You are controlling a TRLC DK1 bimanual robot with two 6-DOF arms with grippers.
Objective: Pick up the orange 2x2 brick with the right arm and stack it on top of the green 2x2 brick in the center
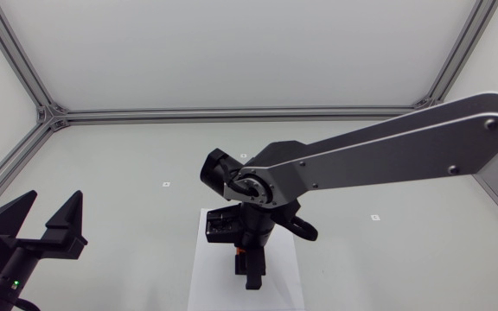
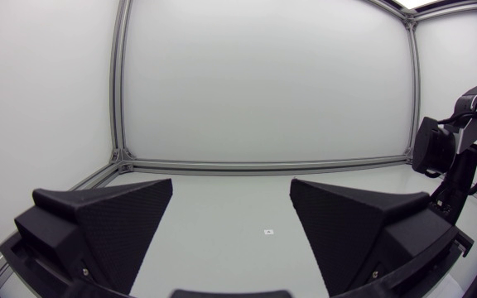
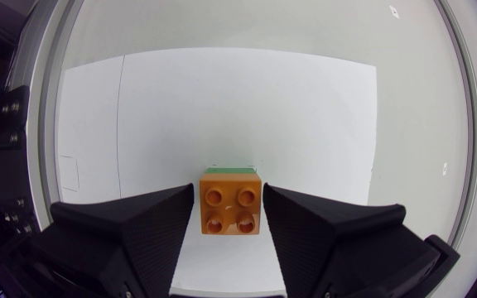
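The orange 2x2 brick (image 3: pixel 230 211) is between the fingers of my right gripper (image 3: pixel 230 197), which stand open around it. It sits studs up on the green brick (image 3: pixel 231 170), of which only a thin edge shows just beyond it. Both rest over a white sheet (image 3: pixel 222 108). From above, my right arm reaches to the table's middle, its gripper (image 1: pixel 248 264) pointing down, with a speck of the orange brick (image 1: pixel 241 250) showing under the wrist. My left gripper (image 1: pixel 50 218) stands open and empty at the near left.
The white sheet (image 1: pixel 214 276) lies at the table's middle front. Small markers (image 1: pixel 166 183) (image 1: pixel 374 216) dot the grey table. An aluminium frame (image 1: pixel 50 112) runs along the table's edges. My right arm (image 2: pixel 454 157) shows beyond the left gripper (image 2: pixel 232 217).
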